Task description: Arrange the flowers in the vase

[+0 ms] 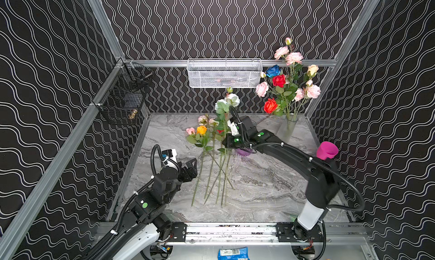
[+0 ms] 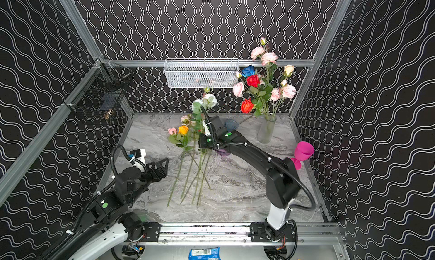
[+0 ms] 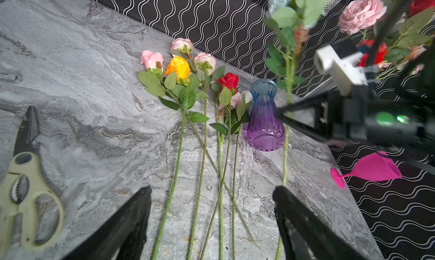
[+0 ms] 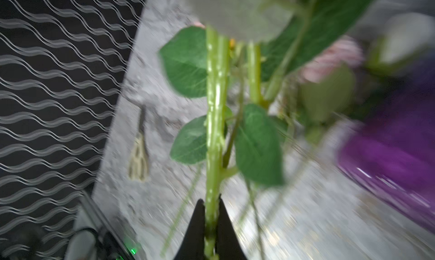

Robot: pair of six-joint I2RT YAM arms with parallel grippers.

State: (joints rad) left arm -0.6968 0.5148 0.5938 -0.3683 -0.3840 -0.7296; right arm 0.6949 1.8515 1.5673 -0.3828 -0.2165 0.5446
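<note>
My right gripper (image 4: 211,205) is shut on the green stem of a white-bloomed flower (image 1: 231,99) and holds it upright above the table's middle, beside a blue-to-purple vase (image 3: 264,119). In both top views my right arm covers most of that vase. A clear glass vase (image 1: 288,129) at the back right holds pink, red, blue and cream flowers (image 1: 286,82). Several more flowers (image 1: 202,130), orange, pink and red, lie on the marble table with their stems fanned toward the front. My left gripper (image 3: 211,189) is open and empty, hovering over the ends of those stems.
Cream-handled scissors (image 3: 23,176) lie on the table to the left. A pink goblet (image 1: 327,150) sits by the right wall. A white mesh basket (image 1: 223,72) hangs on the back rail and a black wire basket (image 1: 124,98) on the left rail.
</note>
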